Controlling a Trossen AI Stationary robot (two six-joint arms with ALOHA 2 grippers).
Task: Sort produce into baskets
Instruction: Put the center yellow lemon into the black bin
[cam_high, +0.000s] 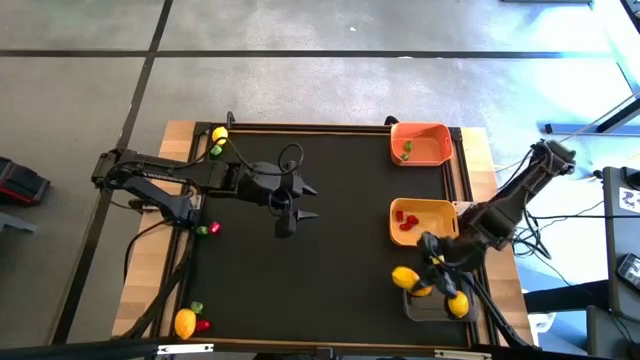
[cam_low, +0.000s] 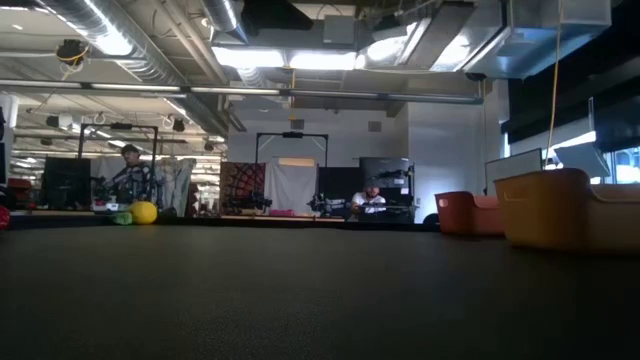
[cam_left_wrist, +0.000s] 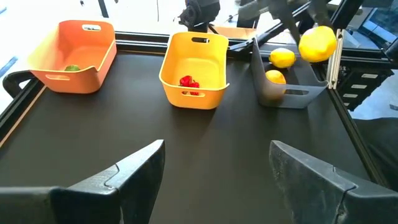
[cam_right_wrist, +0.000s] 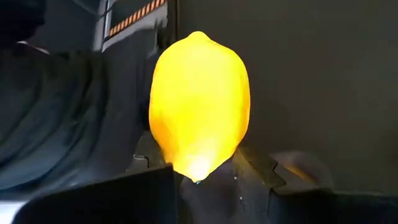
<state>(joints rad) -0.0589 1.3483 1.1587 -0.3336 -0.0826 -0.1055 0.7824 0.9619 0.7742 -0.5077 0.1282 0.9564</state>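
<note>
Over the grey basket: right gripper (cam_high: 412, 276) is clenching a lemon (cam_right_wrist: 199, 106), carrying it for dropping in.
Grey basket (cam_left_wrist: 292, 99): near right, already holding two lemons.
Mid-counter: left gripper (cam_high: 308, 201) is hovering released, waiting.

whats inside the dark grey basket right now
Two yellow lemons lie inside the dark grey basket. The right gripper holds a third lemon above it; the basket's wall hides its floor.

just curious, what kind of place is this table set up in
Most likely an industrial lab or workshop: exposed ceiling ducts, strip lights, and cluttered workstations with a seated person beyond the table.
</note>
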